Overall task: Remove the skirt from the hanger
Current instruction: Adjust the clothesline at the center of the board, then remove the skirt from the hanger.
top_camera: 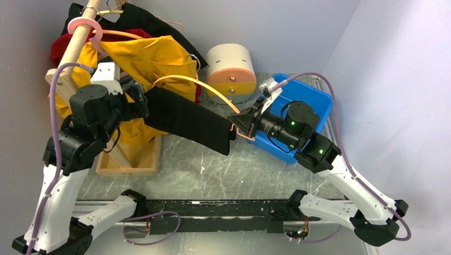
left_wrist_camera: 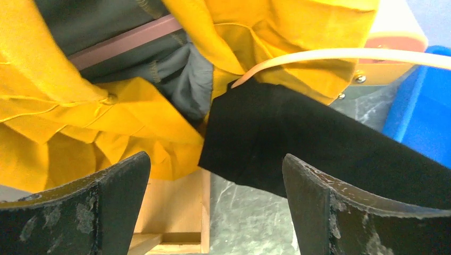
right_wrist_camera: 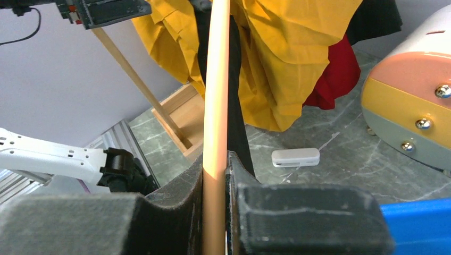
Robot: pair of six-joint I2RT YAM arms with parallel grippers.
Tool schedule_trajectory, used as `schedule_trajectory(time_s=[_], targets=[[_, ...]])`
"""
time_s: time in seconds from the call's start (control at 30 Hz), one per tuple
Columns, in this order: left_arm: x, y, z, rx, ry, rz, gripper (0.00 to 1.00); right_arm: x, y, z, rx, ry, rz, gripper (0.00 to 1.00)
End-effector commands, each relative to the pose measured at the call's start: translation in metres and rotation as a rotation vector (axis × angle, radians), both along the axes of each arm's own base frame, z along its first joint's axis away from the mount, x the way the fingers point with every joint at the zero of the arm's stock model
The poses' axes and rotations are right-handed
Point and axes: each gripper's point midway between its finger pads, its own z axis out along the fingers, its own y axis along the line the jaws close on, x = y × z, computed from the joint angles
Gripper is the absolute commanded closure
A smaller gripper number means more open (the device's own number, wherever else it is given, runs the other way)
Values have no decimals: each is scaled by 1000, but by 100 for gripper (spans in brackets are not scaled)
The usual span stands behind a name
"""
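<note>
A black skirt [top_camera: 189, 119] hangs on a peach-coloured hanger [top_camera: 197, 84] that is held out level over the middle of the table. My right gripper [top_camera: 240, 123] is shut on the hanger's right end; in the right wrist view the hanger bar [right_wrist_camera: 217, 95] runs between my right gripper's [right_wrist_camera: 215, 164] closed fingers, with the skirt [right_wrist_camera: 236, 122] just behind it. My left gripper [top_camera: 139, 101] is open at the skirt's left end. In the left wrist view the skirt [left_wrist_camera: 319, 143] and hanger [left_wrist_camera: 340, 54] lie just beyond my left gripper's [left_wrist_camera: 215, 158] spread, empty fingers.
A wooden rack [top_camera: 80, 37] at the left carries yellow [top_camera: 154, 58], red and black garments on other hangers, over a wooden base [top_camera: 133, 162]. A blue bin [top_camera: 308, 98] sits at the right, behind my right gripper. A round white-and-orange device [top_camera: 231, 66] stands at the back. A small white object [right_wrist_camera: 295, 157] lies on the table.
</note>
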Motion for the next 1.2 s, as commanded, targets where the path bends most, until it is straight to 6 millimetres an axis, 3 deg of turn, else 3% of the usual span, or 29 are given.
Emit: schedule_trajectory(time_s=[0.0, 0.1, 0.23, 0.43, 0.57, 0.8, 1.17], targets=[[-43, 45, -13, 75, 70, 142, 1, 1, -12, 32, 64, -77, -44, 100], [-42, 22, -3, 21, 41, 17, 1, 1, -13, 32, 55, -75, -45, 100], [-39, -45, 23, -131, -12, -308, 1, 1, -12, 24, 33, -57, -42, 100], [-52, -129, 92, -322, -155, -772, 1, -3, -6, 15, 29, -17, -7, 100], [-61, -159, 125, -423, -209, -966, 3, -5, -3, 15, 37, -8, 10, 100], [-34, -180, 125, -493, -188, -992, 8, -5, -3, 17, 52, -8, 7, 100], [2, -212, 76, -499, -90, -923, 13, -6, -9, 21, 66, -20, -12, 100]])
